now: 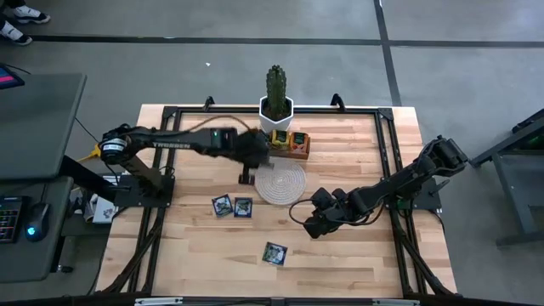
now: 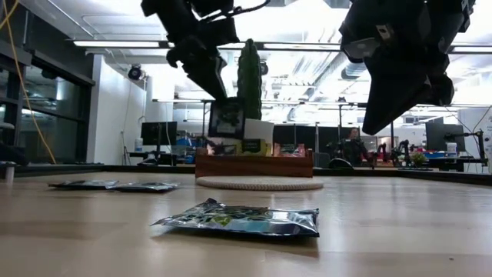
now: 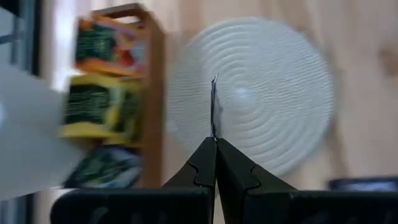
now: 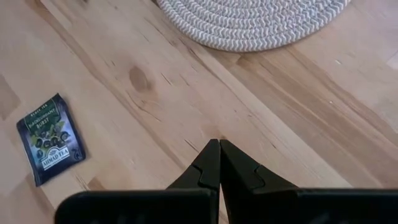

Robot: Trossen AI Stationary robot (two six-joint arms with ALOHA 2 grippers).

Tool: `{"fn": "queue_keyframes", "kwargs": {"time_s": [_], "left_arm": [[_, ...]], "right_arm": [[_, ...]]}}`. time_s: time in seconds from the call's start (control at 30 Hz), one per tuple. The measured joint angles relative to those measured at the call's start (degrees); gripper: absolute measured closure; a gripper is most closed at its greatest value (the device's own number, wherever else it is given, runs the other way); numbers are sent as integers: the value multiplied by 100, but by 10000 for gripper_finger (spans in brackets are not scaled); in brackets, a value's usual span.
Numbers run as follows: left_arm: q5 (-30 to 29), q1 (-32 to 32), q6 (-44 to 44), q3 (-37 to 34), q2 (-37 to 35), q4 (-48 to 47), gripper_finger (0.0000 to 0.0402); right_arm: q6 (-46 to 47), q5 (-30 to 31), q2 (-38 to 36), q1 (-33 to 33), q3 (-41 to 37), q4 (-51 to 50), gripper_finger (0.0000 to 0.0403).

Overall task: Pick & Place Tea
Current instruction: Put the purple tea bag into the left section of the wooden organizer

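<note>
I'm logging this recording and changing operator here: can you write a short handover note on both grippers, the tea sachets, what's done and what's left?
Left gripper: shut on a tea sachet, held edge-on in the air over the round woven mat, next to the wooden tray.
Right gripper: shut, holding nothing, above bare table right of the mat.
Tea: several sachets already stand in the tray. Three lie flat on the table: two side by side left of the mat, one nearer the front edge.
Done: one sachet lifted. Left: place it, probably in the tray, then collect the three loose ones.
</note>
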Motion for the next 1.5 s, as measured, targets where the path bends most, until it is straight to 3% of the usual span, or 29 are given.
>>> {"fn": "queue_keyframes", "kwargs": {"time_s": [0.3,0.5,0.8,0.97,1.5], "left_arm": [[-325,1259,897,349,9,-308,401],[13,1789,1271,349,53,-194,401],[459,1804,1582,349,121,125,401],[272,1819,1543,338,368,5,401],[426,1742,1706,349,998,-181,401]], "right_arm": [[88,152,0,-1,1,21,402],[150,234,0,-1,1,29,402],[151,309,0,-2,3,38,402],[215,315,0,-2,4,37,402],[243,302,2,-2,5,64,402]]}}
